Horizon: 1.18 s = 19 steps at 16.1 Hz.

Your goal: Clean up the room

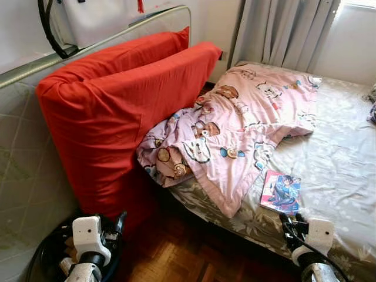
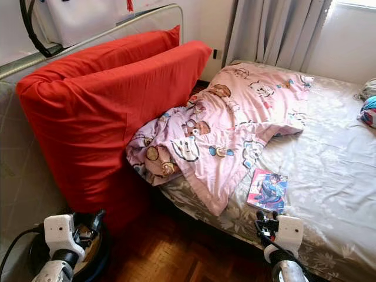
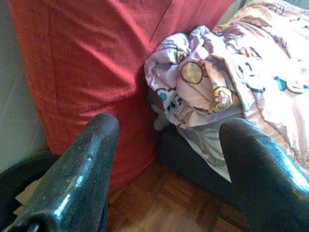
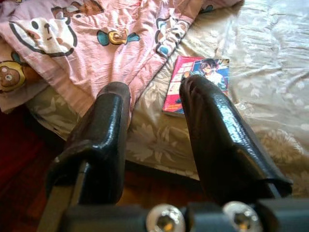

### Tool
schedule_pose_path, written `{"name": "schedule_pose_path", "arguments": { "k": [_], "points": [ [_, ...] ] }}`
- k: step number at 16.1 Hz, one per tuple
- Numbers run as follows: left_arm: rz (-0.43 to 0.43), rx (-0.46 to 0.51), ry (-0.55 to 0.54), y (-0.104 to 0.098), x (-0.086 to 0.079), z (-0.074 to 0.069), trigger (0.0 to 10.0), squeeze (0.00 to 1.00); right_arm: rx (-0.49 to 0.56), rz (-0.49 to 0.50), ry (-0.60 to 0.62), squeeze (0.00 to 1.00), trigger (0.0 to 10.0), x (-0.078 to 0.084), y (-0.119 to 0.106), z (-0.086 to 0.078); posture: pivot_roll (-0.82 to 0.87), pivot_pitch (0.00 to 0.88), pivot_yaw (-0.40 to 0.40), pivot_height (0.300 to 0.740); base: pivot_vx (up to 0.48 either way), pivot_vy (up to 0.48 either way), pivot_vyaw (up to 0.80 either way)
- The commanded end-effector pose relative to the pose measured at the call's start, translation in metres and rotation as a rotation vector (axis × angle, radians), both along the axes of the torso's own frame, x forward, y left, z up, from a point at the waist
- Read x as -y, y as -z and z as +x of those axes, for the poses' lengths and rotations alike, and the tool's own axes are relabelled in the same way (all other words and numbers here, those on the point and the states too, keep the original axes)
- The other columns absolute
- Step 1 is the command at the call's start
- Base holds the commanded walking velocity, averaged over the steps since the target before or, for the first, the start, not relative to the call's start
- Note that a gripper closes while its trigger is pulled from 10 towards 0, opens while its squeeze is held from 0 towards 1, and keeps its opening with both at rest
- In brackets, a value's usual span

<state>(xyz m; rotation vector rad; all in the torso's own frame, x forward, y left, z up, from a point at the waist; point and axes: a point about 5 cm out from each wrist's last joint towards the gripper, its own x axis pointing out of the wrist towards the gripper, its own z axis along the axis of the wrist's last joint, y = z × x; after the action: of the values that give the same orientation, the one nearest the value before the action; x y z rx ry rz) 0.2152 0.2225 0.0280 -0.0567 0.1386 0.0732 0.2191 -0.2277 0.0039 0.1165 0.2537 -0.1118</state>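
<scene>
A crumpled pink cartoon-print blanket (image 1: 235,123) lies across the near side of the bed (image 1: 341,170), spilling over its edge. A comic book (image 1: 281,192) with a pink and blue cover lies flat on the grey floral sheet beside it. A big red cushion (image 1: 117,111) leans upright against a mattress stood on its side, touching the blanket. My left gripper (image 3: 170,124) hangs low by the foot of the red cushion, open and empty. My right gripper (image 4: 154,89) is open just short of the bed's edge, pointing at the comic book (image 4: 195,82), with nothing between its fingers.
A black round bin (image 1: 44,255) with scraps in it sits on the floor at my left. Dark parquet floor (image 1: 188,252) runs between cushion and bed. Grey curtains (image 1: 282,29) hang behind the bed. Small colourful items (image 2: 369,108) lie at the bed's far right edge.
</scene>
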Motion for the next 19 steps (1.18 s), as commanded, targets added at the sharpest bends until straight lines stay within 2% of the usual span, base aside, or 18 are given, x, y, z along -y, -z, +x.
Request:
{"name": "schedule_pose_path", "arguments": {
  "k": [1,3,4,5,6,8,9,14,19],
  "points": [
    [-0.01,-0.013,-0.016,0.001,-0.003,-0.002,10.0,0.0,-0.008,-0.006,-0.002,0.0,10.0,0.002,0.001,-0.001,-0.01,0.0,-0.028,0.74,0.0,0.0,0.0],
    [-0.021,-0.061,-0.016,0.01,-0.003,-0.004,10.0,0.0,-0.033,-0.001,-0.004,0.0,10.0,0.001,0.006,-0.001,-0.01,0.0,-0.029,0.74,0.0,0.0,0.0],
    [-0.019,-0.117,-0.018,0.022,-0.003,-0.007,10.0,0.0,-0.078,0.006,0.003,0.0,10.0,0.002,0.015,-0.005,-0.01,0.0,-0.029,0.74,0.0,0.0,0.0],
    [-0.022,-0.154,-0.023,0.03,-0.004,-0.011,10.0,0.0,-0.139,0.004,0.011,0.0,10.0,0.004,0.026,-0.013,-0.01,0.0,-0.029,0.74,0.0,0.0,0.0],
    [-0.024,-0.167,-0.022,0.032,-0.004,-0.013,10.0,0.0,-0.158,0.004,0.013,0.0,10.0,0.004,0.03,-0.016,-0.01,0.0,-0.029,0.74,0.0,0.0,0.0],
    [-0.03,-0.259,-0.036,0.051,-0.007,-0.026,10.0,0.0,-0.262,0.004,0.02,0.0,10.0,0.006,0.048,-0.034,-0.01,0.0,-0.029,0.74,0.0,0.0,0.0],
    [-0.029,-0.276,-0.042,0.055,-0.008,-0.03,10.0,0.0,-0.285,0.005,0.025,0.0,10.0,0.007,0.052,-0.039,-0.01,0.0,-0.028,0.74,0.0,0.0,0.0],
    [-0.026,-0.315,-0.052,0.064,-0.014,-0.032,10.0,0.0,-0.324,0.051,0.031,0.0,10.0,0.001,0.061,-0.04,0.01,0.0,-0.022,0.74,0.0,0.0,0.0],
    [-0.025,-0.316,-0.077,0.066,-0.02,-0.034,10.0,0.0,-0.345,0.043,0.005,0.0,10.0,0.0,0.063,-0.037,0.01,0.0,-0.033,0.74,0.0,0.0,0.0]
  ]
}}
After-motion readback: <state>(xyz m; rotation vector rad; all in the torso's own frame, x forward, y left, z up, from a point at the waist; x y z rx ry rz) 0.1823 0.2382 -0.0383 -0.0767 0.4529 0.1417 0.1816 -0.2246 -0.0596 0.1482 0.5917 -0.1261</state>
